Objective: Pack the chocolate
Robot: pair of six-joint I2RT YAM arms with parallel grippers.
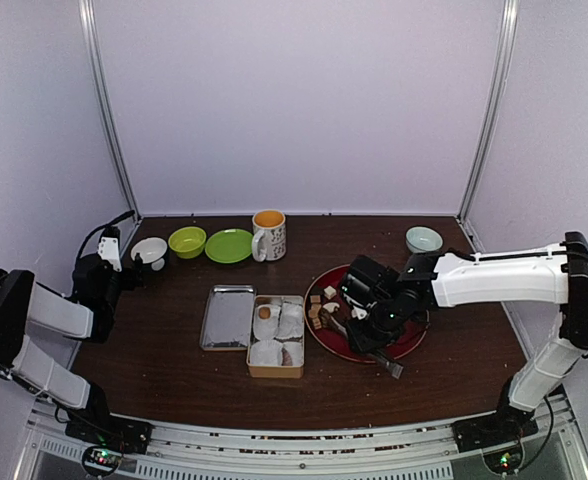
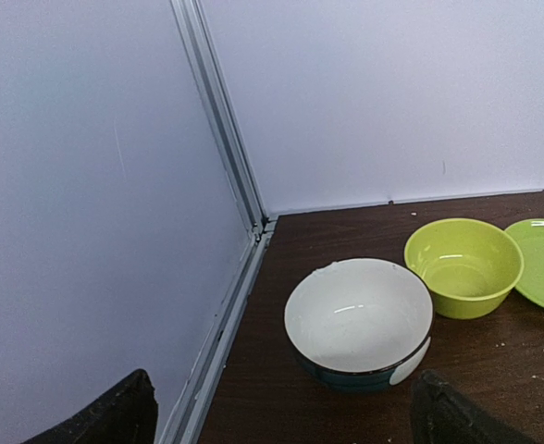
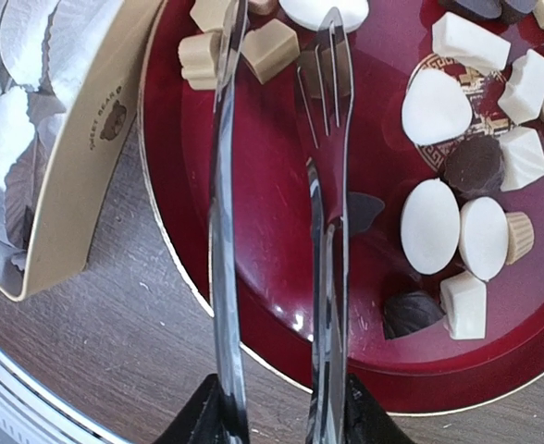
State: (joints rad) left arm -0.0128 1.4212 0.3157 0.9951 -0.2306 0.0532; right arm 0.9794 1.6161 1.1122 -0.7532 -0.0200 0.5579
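Observation:
The chocolate (image 3: 429, 225) lies on a red plate (image 3: 263, 213) as white ovals, white and tan blocks (image 3: 271, 49) and dark pieces (image 3: 473, 165). My right gripper (image 3: 281, 407) is shut on thin metal tongs (image 3: 327, 185), whose two arms reach out over the plate. A tan block sits between the tong tips. A tan open box (image 1: 276, 372) lined with white paper liners (image 3: 31, 37) stands left of the plate (image 1: 414, 345); one tan piece (image 1: 264, 312) shows inside it. My left gripper (image 2: 281, 414) is open and empty at the far left, near a white bowl (image 2: 357, 319).
A metal lid (image 1: 228, 317) lies left of the box. Along the back stand a green bowl (image 1: 187, 241), a green plate (image 1: 229, 246), a mug (image 1: 269, 235) and a pale blue bowl (image 1: 423, 239). The enclosure wall and its corner rail (image 2: 221, 120) rise close beside the left gripper.

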